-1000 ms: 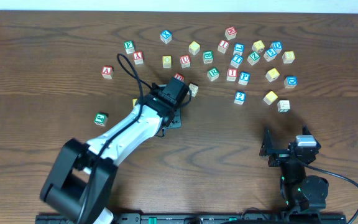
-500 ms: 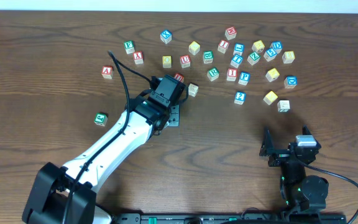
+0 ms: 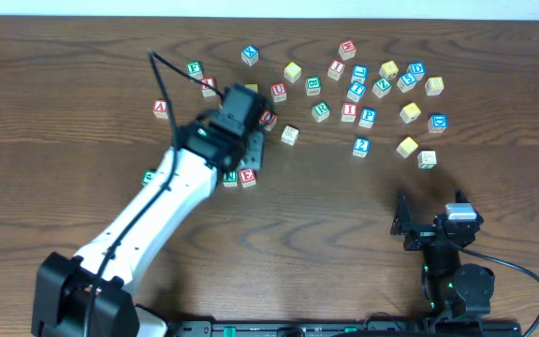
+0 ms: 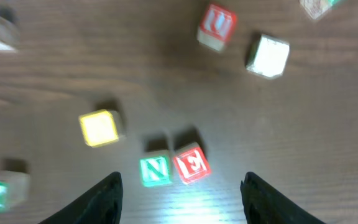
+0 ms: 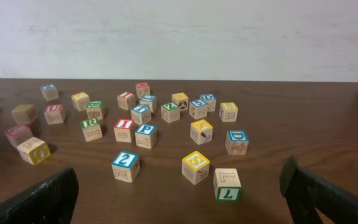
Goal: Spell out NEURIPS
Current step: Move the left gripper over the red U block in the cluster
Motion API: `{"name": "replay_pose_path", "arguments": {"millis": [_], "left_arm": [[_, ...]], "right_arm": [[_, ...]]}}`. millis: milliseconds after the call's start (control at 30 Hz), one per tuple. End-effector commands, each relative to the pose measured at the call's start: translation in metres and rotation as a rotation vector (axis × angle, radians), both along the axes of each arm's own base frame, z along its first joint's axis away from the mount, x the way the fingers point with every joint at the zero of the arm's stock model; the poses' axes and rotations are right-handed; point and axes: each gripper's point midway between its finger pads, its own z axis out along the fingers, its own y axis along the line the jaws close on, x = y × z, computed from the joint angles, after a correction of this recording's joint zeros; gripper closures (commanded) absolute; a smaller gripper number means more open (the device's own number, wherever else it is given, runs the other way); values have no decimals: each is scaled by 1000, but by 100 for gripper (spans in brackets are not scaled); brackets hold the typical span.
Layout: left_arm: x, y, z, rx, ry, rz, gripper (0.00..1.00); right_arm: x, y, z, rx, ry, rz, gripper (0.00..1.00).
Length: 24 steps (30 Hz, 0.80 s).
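Note:
A green N cube (image 3: 230, 176) and a red E cube (image 3: 248, 176) lie side by side, touching, on the table. In the left wrist view N (image 4: 155, 170) and E (image 4: 192, 163) show just ahead of my left gripper (image 4: 183, 186), which hangs above them, open and holding nothing. Farther back lie the red U (image 3: 278, 91), green R (image 3: 321, 110), red I (image 3: 349, 111) and blue P (image 3: 368, 117). The yellow S cube (image 5: 196, 163) lies ahead of my right gripper (image 5: 178, 186), which is open at the near right of the table (image 3: 429, 220).
Several other lettered cubes are scattered across the back of the table (image 3: 494, 187), thickest at the back right. A yellow cube (image 4: 99, 127) lies left of N and a pale cube (image 4: 269, 55) lies beyond E. A blue 2 cube (image 5: 125, 163) and a green-edged L cube (image 5: 227, 182) flank S.
My left gripper has opened wider and drawn away toward the back left. The N and E cubes it covered now show side by side. The right arm has not moved.

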Motion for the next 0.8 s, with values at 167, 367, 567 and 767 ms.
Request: {"name": "replay_pose_path", "arguments": {"millis": [167, 367, 567, 767], "left_arm": [[43, 10, 18, 56, 45, -54, 40], [57, -8, 7, 55, 87, -153, 40], [63, -14, -1, 78, 104, -225, 39], [64, -14, -6, 97, 120, -257, 39]], "right_arm": [[0, -2, 0, 13, 0, -7, 1], [0, -2, 0, 13, 0, -7, 1], [0, -2, 0, 13, 0, -7, 1], [0, -2, 0, 13, 0, -7, 1]]}}
